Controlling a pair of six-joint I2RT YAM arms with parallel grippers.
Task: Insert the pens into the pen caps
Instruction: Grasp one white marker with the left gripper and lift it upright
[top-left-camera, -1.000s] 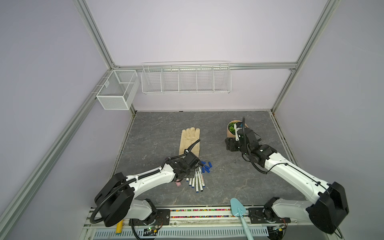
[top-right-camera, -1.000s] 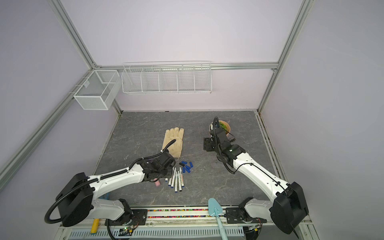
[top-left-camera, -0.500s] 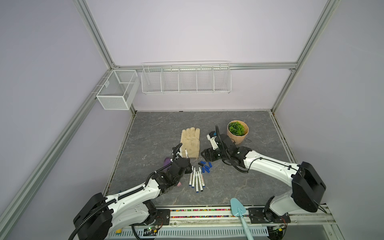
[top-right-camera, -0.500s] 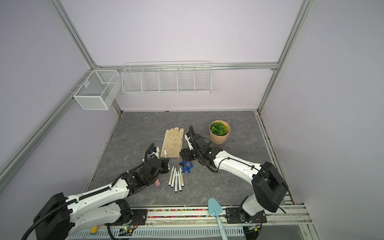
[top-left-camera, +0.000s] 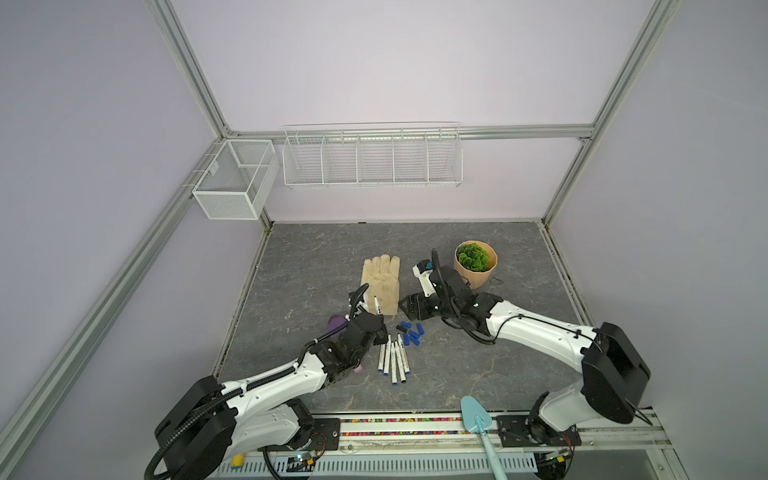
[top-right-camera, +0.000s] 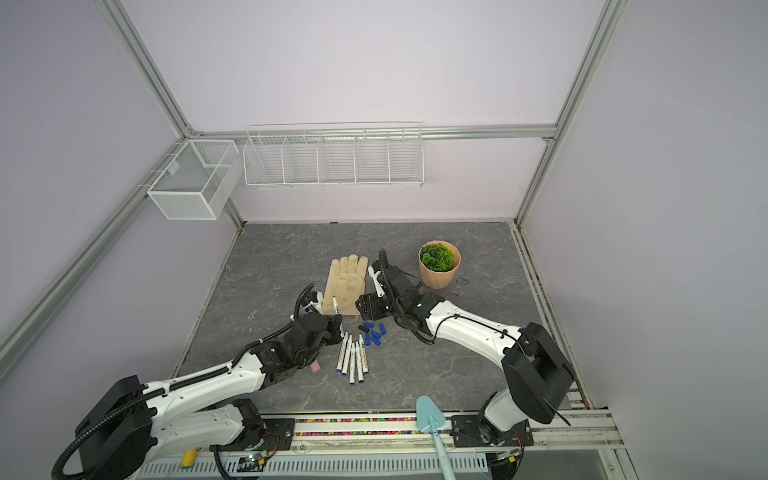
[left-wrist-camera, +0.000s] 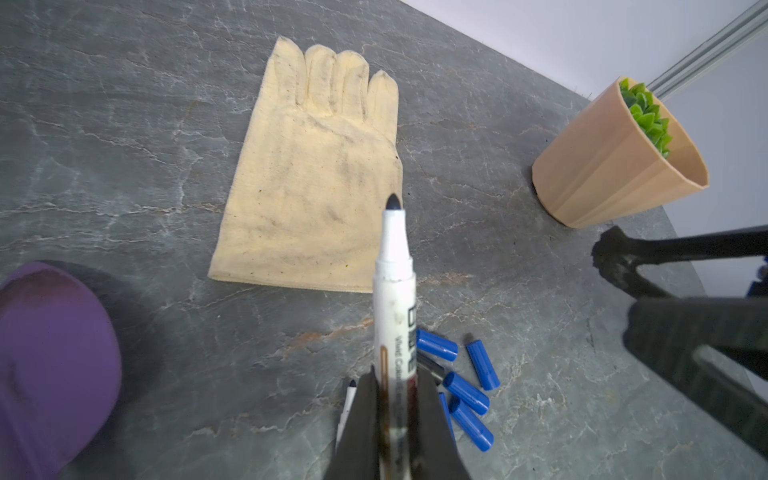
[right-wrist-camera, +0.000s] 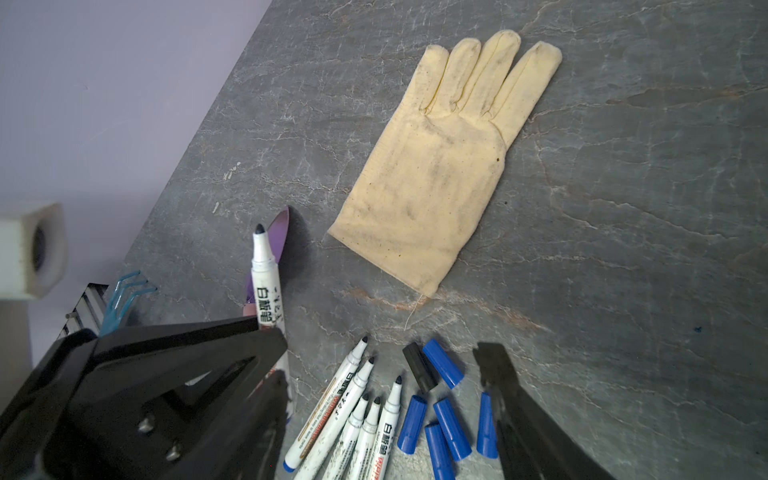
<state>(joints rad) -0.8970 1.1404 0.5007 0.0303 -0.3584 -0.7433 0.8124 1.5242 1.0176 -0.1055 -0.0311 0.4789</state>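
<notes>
My left gripper (left-wrist-camera: 395, 376) is shut on a white pen (left-wrist-camera: 394, 291), held above the table with its dark tip pointing away toward the glove; both top views show this pen (top-left-camera: 377, 305) (top-right-camera: 335, 304) raised. Several more uncapped pens (top-left-camera: 392, 359) (right-wrist-camera: 353, 419) lie side by side on the table. Beside them lie several blue pen caps (top-left-camera: 412, 333) (right-wrist-camera: 442, 415) (left-wrist-camera: 467, 392) and one black cap (right-wrist-camera: 419, 368). My right gripper (top-left-camera: 411, 307) (right-wrist-camera: 382, 357) hangs open just above the caps, holding nothing.
A cream glove (top-left-camera: 380, 284) lies behind the pens. A potted plant (top-left-camera: 476, 266) stands at the right behind my right arm. A purple trowel (left-wrist-camera: 50, 365) lies under my left arm. A teal trowel (top-left-camera: 476, 419) rests on the front rail. Wire baskets (top-left-camera: 372, 160) hang on the back wall.
My left gripper has lifted a pen off the row and holds it up. My right gripper has swung from the plant pot over to the caps, then held still.
</notes>
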